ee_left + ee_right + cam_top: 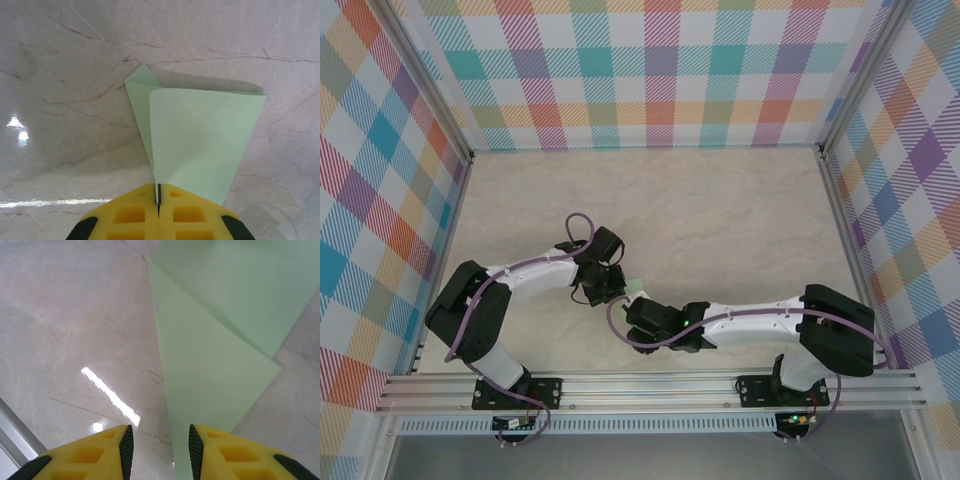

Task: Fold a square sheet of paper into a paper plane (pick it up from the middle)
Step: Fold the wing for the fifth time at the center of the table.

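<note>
**Top camera:** My left pincer (615,290) and right pincer (638,312) meet nose to nose over the near middle of the marble table (720,200). A sliver of the pale-green sheet of paper (634,286) shows between them.

**Left wrist camera:** My left pincer (158,194) has its yellow pads pressed together on the lower tip of the sheet (200,140). Ahead of the pads the paper stands doubled over in a loose curl. Its layers are not flat, and one corner points away to the front left.

**Right wrist camera:** My right pincer (160,440) stands spread, pinching nothing. A narrow tail of the sheet (210,365) runs down into the gap, close to my right-hand finger (196,452); I cannot tell whether it touches. The rest fans out ahead and to the right.

I judge this an early fold in hand, with the curl not yet a sharp crease. The next move calls for my free pincer to take the loose layer or press the curl flat without tugging the paper out of my left pincer's pinch.
</note>
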### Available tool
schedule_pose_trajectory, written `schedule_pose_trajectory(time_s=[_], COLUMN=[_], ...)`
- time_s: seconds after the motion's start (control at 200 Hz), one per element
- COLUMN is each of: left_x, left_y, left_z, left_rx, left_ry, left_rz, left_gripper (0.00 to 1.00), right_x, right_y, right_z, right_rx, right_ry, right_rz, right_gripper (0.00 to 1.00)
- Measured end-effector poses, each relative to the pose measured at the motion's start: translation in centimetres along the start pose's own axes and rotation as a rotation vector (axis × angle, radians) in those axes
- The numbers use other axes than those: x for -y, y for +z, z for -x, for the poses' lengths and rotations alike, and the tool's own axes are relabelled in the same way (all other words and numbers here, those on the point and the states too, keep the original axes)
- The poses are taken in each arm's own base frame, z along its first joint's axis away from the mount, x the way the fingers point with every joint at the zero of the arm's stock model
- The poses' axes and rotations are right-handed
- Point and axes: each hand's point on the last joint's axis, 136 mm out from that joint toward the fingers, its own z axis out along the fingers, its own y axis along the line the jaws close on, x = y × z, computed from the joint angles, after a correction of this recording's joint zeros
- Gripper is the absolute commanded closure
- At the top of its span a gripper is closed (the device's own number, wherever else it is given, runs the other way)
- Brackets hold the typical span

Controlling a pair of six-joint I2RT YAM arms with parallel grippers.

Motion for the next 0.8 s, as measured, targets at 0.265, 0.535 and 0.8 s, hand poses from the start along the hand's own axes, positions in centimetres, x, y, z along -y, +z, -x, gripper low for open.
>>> schedule_pose_trajectory(time_s=[0.265,0.535,0.8], left_x=[0.0,0.0,0.2], left_y=[0.0,0.0,-0.1], left_z=[0.0,0.0,0.1], left_rx=[0.0,0.001,0.002], left_ry=[0.0,0.0,0.001], left_rz=[0.0,-0.001,-0.003], left_gripper=[1.0,1.0,1.0], right_x=[-0.3,1.0,1.8], right_y=[1.4,2.5,2.3], right_z=[0.2,-0.3,-0.2], right_rx=[-0.017,-0.039,-0.027], right_ry=[-0.108,-0.17,-0.163], right_rz=[-0.099,-0.243,-0.289], right_gripper=[0.59,0.73,0.93])
